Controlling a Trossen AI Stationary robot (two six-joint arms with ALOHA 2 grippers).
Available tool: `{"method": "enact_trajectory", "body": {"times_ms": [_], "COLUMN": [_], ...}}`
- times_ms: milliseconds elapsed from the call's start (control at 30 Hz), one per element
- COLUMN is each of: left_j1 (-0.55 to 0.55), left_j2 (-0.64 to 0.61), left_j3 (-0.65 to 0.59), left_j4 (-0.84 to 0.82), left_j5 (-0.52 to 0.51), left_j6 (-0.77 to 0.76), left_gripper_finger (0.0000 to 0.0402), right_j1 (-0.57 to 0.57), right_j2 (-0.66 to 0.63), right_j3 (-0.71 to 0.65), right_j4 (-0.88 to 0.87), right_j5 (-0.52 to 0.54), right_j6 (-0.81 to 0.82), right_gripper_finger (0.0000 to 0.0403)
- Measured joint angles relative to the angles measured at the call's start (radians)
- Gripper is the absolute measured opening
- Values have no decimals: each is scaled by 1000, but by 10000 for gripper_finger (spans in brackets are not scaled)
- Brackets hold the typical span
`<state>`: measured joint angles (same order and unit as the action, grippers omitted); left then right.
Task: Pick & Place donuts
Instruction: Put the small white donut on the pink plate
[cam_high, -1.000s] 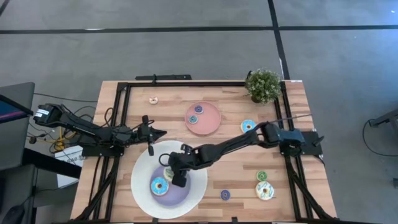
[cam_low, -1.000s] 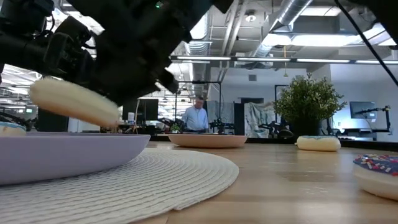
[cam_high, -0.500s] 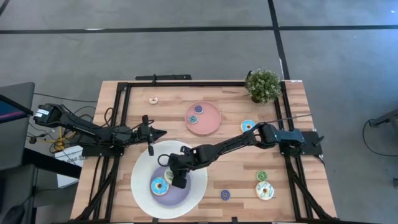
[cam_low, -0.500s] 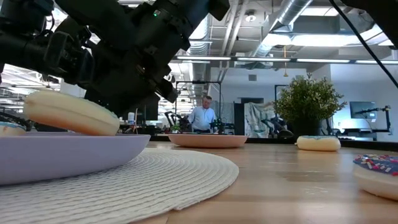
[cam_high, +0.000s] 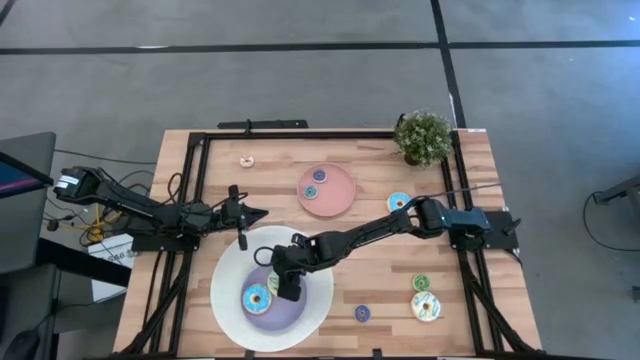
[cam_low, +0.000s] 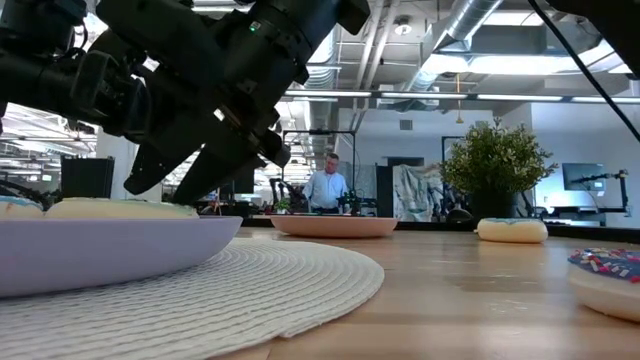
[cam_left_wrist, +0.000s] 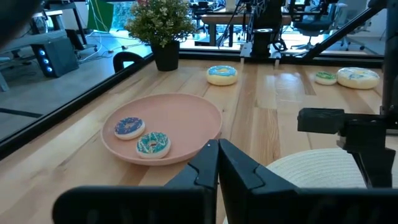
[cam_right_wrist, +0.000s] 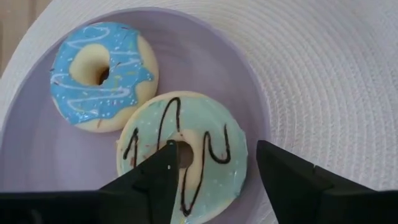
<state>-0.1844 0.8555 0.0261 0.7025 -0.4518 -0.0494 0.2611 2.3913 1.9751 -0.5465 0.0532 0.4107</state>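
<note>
Green donut (cam_right_wrist: 182, 160): now flat in the lavender centre of the big white plate (cam_high: 228, 303), touching the blue donut (cam_right_wrist: 102, 73), no longer tilted. Right gripper (cam_right_wrist: 214, 171): fingers spread, one over the ring's hole, holding nothing; placement judged complete. Left gripper (cam_left_wrist: 217, 163): closed, idle beside the plate.

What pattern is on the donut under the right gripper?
Dark zigzag lines on pale green icing, clearest in the right wrist view.

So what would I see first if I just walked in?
The right gripper, open above a green donut lying by a blue donut in the big plate's lavender middle. Farther back, a pink plate holds two tiny donuts, and a plant marks the corner.
</note>
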Motion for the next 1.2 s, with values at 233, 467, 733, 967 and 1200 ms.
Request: {"method": "enact_trajectory", "body": {"times_ms": [233,467,733,967,1200], "left_j1": [0,0,0,0,0], "left_j2": [0,0,0,0,0], "left_j3": [0,0,0,0,0], "left_j4": [0,-14,-16,-16,-47], "left_j5": [1,1,1,1,-9], "left_j6": [-2,-75,-89,-89,-88], "left_gripper_finger": [4,4,4,4,4], "right_j1": [-8,-22,9,14,88], "right_j2": [-53,-164,-333,-621,-970], "right_j3": [-2,0,-204,-704,-1166], "right_j4": [-65,-153,-240,-5,245], "right_j5": [-1,3,137,180,362], "right_j6": [-41,-179,-195,19,162], "right_gripper_finger": [221,221,221,212,199]}}
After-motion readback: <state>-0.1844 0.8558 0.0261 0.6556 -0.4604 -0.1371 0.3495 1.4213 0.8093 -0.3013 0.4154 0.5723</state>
